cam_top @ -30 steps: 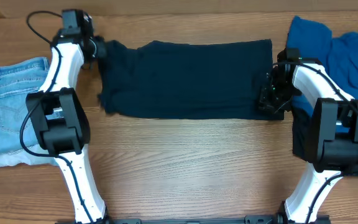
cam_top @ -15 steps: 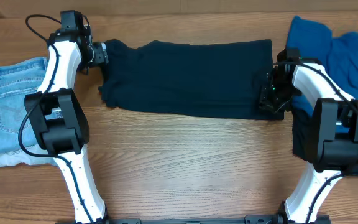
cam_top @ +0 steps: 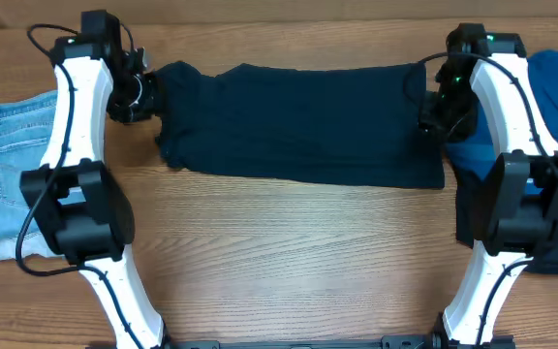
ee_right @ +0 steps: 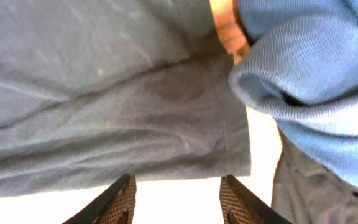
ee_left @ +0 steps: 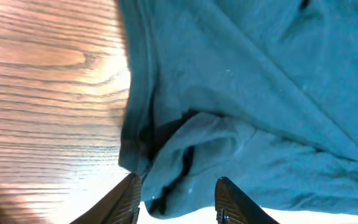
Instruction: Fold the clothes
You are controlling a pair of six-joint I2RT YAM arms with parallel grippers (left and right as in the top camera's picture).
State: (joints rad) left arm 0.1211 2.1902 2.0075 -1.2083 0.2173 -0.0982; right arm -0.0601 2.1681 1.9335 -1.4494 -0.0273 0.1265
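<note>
A dark navy garment [cam_top: 298, 121] lies spread flat across the back of the wooden table. My left gripper [cam_top: 136, 95] is at its left edge. In the left wrist view the jaws [ee_left: 179, 202] are open, with a bunched fold of the garment [ee_left: 260, 93] lying between the fingertips. My right gripper [cam_top: 440, 111] is over the garment's right edge. In the right wrist view its jaws [ee_right: 179, 202] are open and empty, just short of the garment's hem [ee_right: 104, 93].
Folded light-blue jeans [cam_top: 13, 174] lie at the far left. A bright blue garment [cam_top: 555, 92] is heaped at the back right, also in the right wrist view [ee_right: 316, 74]. Another dark cloth [cam_top: 468, 218] lies beneath the right arm. Bare wood [cam_top: 289, 262] fills the front.
The right gripper has moved from the garment's lower right corner up along its right edge. The left gripper has shifted down along the left edge. The garment lies flatter.
</note>
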